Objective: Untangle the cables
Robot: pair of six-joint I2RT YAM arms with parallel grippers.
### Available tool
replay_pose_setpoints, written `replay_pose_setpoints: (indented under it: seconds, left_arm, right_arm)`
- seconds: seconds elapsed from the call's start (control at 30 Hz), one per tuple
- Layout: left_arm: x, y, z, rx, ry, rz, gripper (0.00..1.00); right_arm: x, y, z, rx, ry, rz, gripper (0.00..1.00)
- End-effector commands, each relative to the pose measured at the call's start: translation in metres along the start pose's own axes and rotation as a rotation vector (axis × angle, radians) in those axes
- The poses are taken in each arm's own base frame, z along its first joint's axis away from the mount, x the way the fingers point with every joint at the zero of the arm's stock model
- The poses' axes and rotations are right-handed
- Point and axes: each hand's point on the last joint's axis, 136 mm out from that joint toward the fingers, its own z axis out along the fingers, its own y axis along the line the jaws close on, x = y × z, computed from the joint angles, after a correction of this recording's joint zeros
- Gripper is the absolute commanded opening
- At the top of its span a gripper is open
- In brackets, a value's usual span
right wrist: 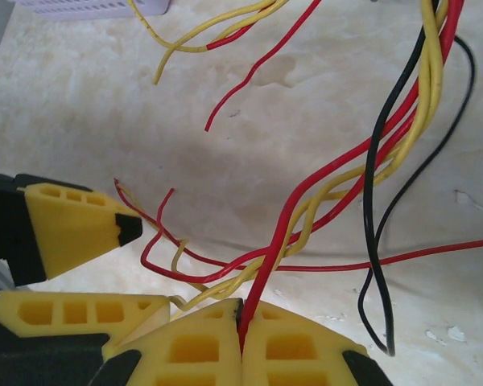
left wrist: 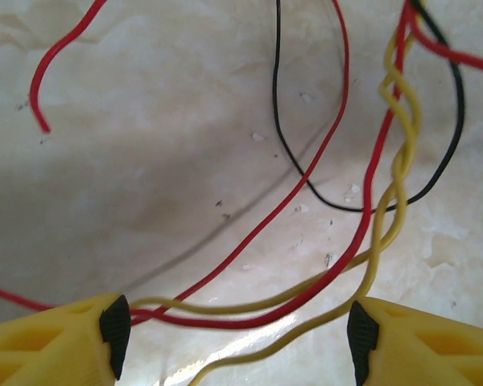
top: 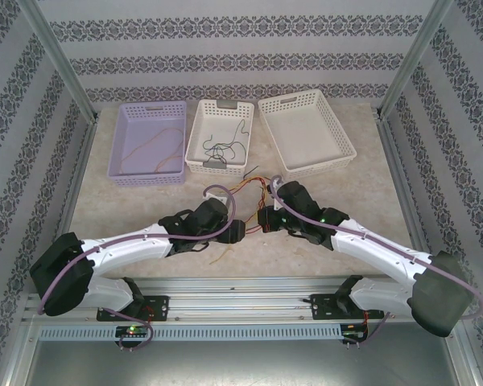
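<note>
Jaws on the left gripper (left wrist: pixel 237 334) are standing apart in its own wrist camera, with yellow fingers (left wrist: pixel 60 342) at either bottom corner. The cables (left wrist: pixel 399 170) are running loose through the gap: red and yellow strands are crossing between the pads, a twisted yellow pair is climbing on the right, and a black cable (left wrist: pixel 274 80) is looping over the marble table (left wrist: pixel 145 161).

Over on the right wrist camera, the right gripper (right wrist: pixel 243 322) is clenching its jaws on a red cable (right wrist: pixel 265 269) rising out of the pinch. Yellow, red and black strands are fanning above it, and the left gripper's parted fingers are poking in at the left.

From overhead, both grippers are meeting nose to nose at mid-table, the tangle bunching between and just beyond them. Thin wires are lying in the purple basket (top: pixel 149 178) and the middle white basket (top: pixel 217 167).
</note>
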Motion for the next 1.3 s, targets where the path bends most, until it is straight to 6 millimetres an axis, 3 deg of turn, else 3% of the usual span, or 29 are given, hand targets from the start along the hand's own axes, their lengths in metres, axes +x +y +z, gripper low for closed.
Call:
replay_pose_setpoints:
  seconds: [0.0,0.27,0.6,0.73,0.93,1.03,1.07,1.2,1.27]
  left_arm:
    - [-0.008,0.000,0.002,-0.008,-0.060,0.059,0.69]
    - [-0.010,0.003,0.007,0.009,-0.089,0.086,0.60]
    - [-0.009,0.010,0.016,-0.002,-0.093,0.095,0.39]
    - [-0.009,0.011,0.018,0.001,-0.091,0.100,0.28]
    - [-0.004,0.016,0.020,-0.008,-0.079,0.100,0.00]
    - [0.000,0.020,0.019,-0.009,-0.074,0.088,0.00]
    - [0.000,0.019,0.017,0.000,-0.080,0.081,0.05]
    - [-0.002,0.012,0.001,0.059,-0.110,0.061,0.45]
    - [-0.004,0.008,-0.009,0.095,-0.132,0.055,0.57]
  right_arm:
    - [-0.003,0.013,-0.004,-0.055,-0.028,-0.046,0.00]
    - [-0.002,0.017,-0.005,-0.071,-0.028,-0.055,0.00]
    - [-0.001,0.027,-0.008,-0.113,-0.025,-0.068,0.00]
    - [-0.002,0.028,-0.010,-0.119,-0.031,-0.068,0.00]
    - [-0.007,0.028,-0.015,-0.111,-0.053,-0.067,0.00]
    - [-0.009,0.029,-0.018,-0.112,-0.066,-0.068,0.00]
    - [-0.010,0.029,-0.019,-0.112,-0.069,-0.070,0.00]
    - [-0.011,0.030,-0.020,-0.112,-0.077,-0.076,0.00]
    - [-0.011,0.029,-0.020,-0.113,-0.081,-0.082,0.00]
